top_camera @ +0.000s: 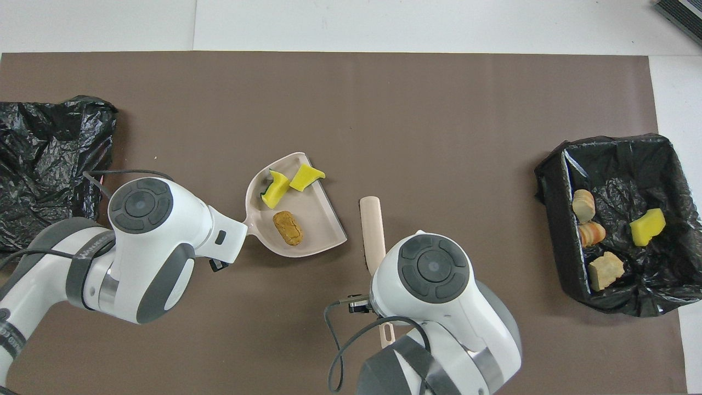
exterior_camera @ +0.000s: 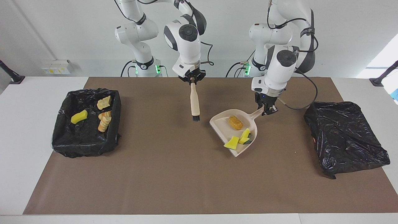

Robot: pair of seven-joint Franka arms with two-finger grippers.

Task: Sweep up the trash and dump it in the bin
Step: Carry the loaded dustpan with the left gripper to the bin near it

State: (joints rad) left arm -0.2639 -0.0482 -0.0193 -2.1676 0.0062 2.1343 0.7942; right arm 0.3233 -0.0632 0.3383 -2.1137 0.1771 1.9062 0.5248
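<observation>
My left gripper [exterior_camera: 266,110] is shut on the handle of the beige dustpan [exterior_camera: 221,122], which sits over the middle of the brown mat. Trash lies in the pan: a brown lump [exterior_camera: 235,122] and two yellow sponge pieces [exterior_camera: 231,142] [exterior_camera: 245,135]. From overhead, the dustpan [top_camera: 322,226] holds the lump [top_camera: 288,227] and the sponges [top_camera: 305,178]. My right gripper [exterior_camera: 192,81] is shut on the brush [exterior_camera: 195,104], which hangs bristles down beside the pan, apart from it, toward the right arm's end. The open bin [exterior_camera: 84,148] there holds more trash [exterior_camera: 79,116].
A lumpy black plastic bag [exterior_camera: 345,137] lies at the left arm's end of the mat. Overhead, the open black-lined bin [top_camera: 614,144] with a yellow sponge and tan chunks is near the mat's edge. A cable loops off each wrist.
</observation>
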